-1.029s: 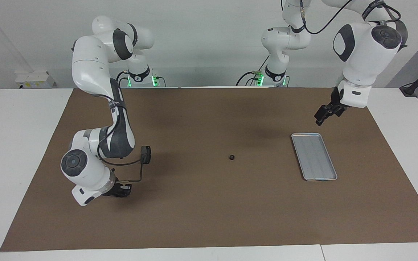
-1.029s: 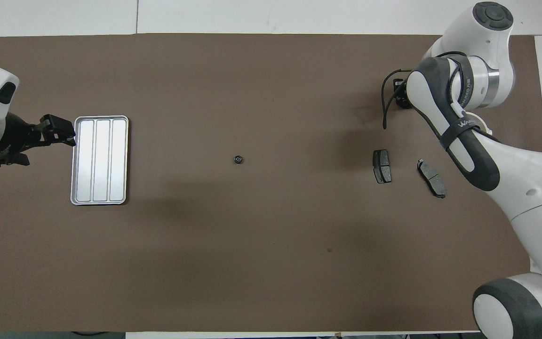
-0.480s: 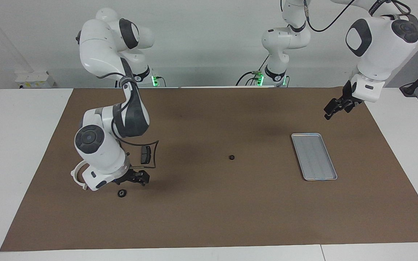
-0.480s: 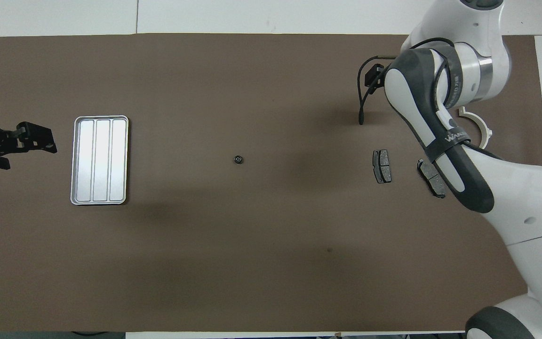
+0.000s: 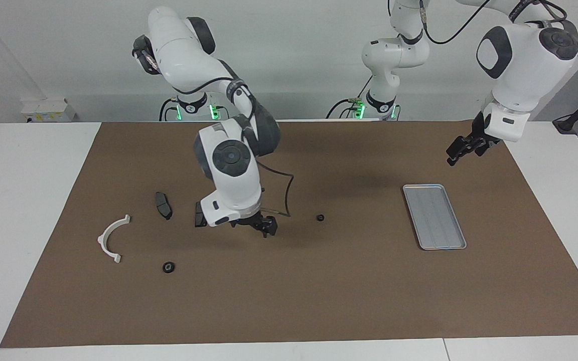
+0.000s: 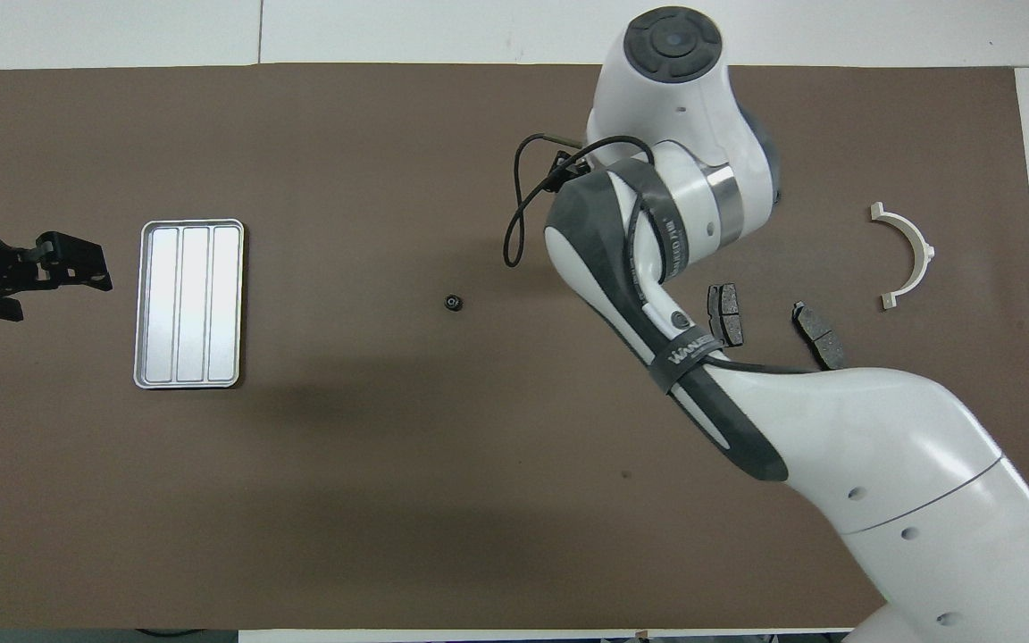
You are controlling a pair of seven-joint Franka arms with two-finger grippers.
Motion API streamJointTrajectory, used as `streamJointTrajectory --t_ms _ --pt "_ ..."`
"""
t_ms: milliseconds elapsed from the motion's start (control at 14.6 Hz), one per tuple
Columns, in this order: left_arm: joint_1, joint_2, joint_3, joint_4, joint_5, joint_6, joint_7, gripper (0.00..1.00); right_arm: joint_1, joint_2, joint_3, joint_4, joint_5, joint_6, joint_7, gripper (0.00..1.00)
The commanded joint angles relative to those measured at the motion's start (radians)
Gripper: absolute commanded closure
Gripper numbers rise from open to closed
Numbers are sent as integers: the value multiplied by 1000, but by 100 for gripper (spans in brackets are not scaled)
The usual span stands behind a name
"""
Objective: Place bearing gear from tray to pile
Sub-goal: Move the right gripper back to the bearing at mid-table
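Observation:
The silver ridged tray (image 5: 434,215) lies empty toward the left arm's end; it also shows in the overhead view (image 6: 188,304). One small black bearing gear (image 5: 320,217) lies on the mat at mid-table (image 6: 452,303). A second bearing gear (image 5: 168,267) lies in the pile, beside the white bracket (image 5: 111,239) and two dark brake pads (image 5: 162,205) (image 6: 726,314). My right gripper (image 5: 265,228) is open and empty, low over the mat between the pile and the mid-table gear. My left gripper (image 5: 462,150) waits in the air beside the tray.
A brown mat (image 5: 319,301) covers the table, with white table edge around it. In the overhead view the right arm covers the pile's gear and part of one pad. The bracket (image 6: 912,254) and the second pad (image 6: 818,335) show there.
My right gripper let go of a bearing gear beside the bracket and swung from the pile toward mid-table. My left gripper drew back from the tray's edge, then held still.

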Motion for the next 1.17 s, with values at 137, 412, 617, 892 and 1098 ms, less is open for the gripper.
streamJointTrajectory --t_ms 137,412,617,892,1098 --pt "9 -23 -10 -22 -14 -14 16 0 124 45 -5 7 8 85 242 0" --pt "9 -23 -15 -1 -12 -48 13 0 210 103 -7 7 -5 173 371 0" --pt "9 -24 -18 9 -12 -74 14 0 242 123 -8 9 -5 187 400 0" --pt "9 -23 -18 67 -12 -118 16 0 251 140 -5 7 -35 193 400 0" --pt "9 -23 -22 70 -12 -123 14 0 257 166 -4 7 -77 193 400 0"
